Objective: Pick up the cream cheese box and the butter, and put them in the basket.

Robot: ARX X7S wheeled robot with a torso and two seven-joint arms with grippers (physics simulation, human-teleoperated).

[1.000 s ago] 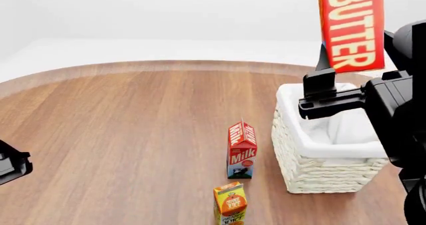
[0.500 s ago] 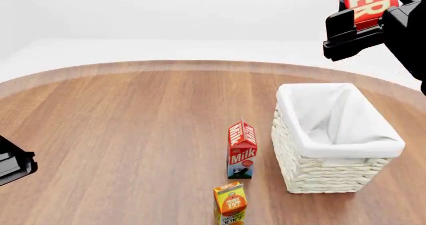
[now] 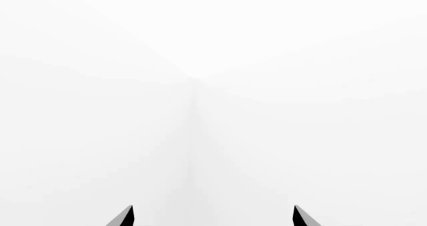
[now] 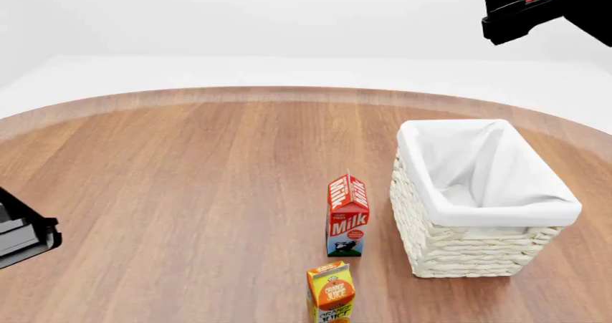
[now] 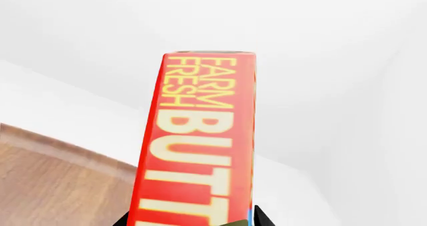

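On the round wooden table [image 4: 191,180], nearest the robot, an orange juice carton [image 4: 331,292] stands upright at the head view's lower edge. Just beyond it, toward 12 o'clock, stands a milk carton [image 4: 347,215]. At the milk carton's 3 o'clock, close but apart, sits the basket [image 4: 478,246], only its white lining visible inside. The left pincer [image 3: 212,217] shows two fingertips set wide apart with nothing between them, facing white walls. Farthest, high at the basket's 1 o'clock, the right pincer [image 4: 524,6] is clamped on the butter [image 5: 197,151], raised well above the table. The cream cheese box cannot be seen.
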